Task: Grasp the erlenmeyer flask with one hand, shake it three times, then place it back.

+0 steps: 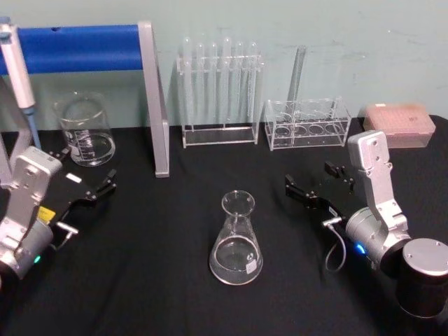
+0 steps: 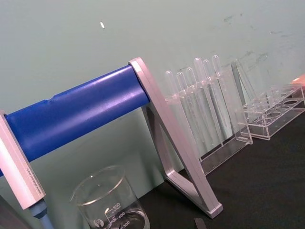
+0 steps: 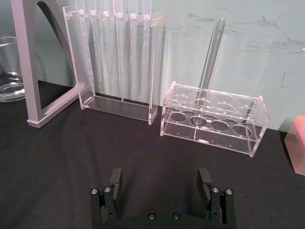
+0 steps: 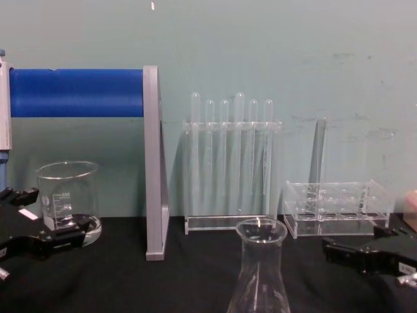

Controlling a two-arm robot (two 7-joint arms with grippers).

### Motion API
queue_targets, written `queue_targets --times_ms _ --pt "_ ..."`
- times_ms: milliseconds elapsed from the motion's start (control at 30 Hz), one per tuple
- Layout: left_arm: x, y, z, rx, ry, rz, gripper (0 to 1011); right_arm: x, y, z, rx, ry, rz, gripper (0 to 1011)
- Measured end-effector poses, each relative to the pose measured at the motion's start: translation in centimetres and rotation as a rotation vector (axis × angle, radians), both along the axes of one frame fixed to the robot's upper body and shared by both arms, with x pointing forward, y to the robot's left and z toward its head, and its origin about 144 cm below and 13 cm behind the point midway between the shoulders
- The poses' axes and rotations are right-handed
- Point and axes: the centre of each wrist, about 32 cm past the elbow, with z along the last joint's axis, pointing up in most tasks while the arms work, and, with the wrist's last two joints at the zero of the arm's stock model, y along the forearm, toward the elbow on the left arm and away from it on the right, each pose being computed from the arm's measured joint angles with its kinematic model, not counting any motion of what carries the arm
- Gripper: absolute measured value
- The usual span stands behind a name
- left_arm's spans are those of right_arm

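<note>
Currently, head view: erlenmeyer flask (image 1: 236, 239) is standing upright on the black surface (image 1: 161, 280), centre and near, neck pointing straight up. Right gripper (image 1: 313, 183) is sitting to the flask's right and slightly farther back, fingers spread wide, holding nothing, pointing left. Left gripper (image 1: 98, 187) is sitting well to the flask's left, also a bit farther back, fingers looking parted and empty, pointing right. Right one is looking nearer to the flask, so I'm judging it the likelier arm for the grasp: move left and nearer, closing on the neck from the side.

Left wrist view: camera is looking at the blue roller stand (image 2: 81, 112), the beaker (image 2: 110, 202) and the tall test tube rack (image 2: 209, 109) at the far wall. No flask ahead of it, which fits the left arm not being aimed at it.

Right wrist view: right gripper's fingers (image 3: 115, 180) are standing wide apart with bare surface between them, facing the low tube rack (image 3: 214, 117) and the tall rack. Flask isn't in front of them, so the wrist is needing to turn toward it.

Chest view: flask neck and rim (image 4: 260, 257) are rising at centre near; left gripper is coming in low left beside the beaker, right gripper (image 4: 355, 253) low right, both well apart from the glass.
</note>
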Motion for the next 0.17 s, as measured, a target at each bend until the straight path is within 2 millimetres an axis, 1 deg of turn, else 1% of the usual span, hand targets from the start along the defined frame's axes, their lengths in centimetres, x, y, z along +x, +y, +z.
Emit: queue_targets --times_ms 167 --pt "0.00 0.00 0.00 0.000 0.000 0.000 1001 0.00 0.00 0.00 0.000 0.000 0.000 1002"
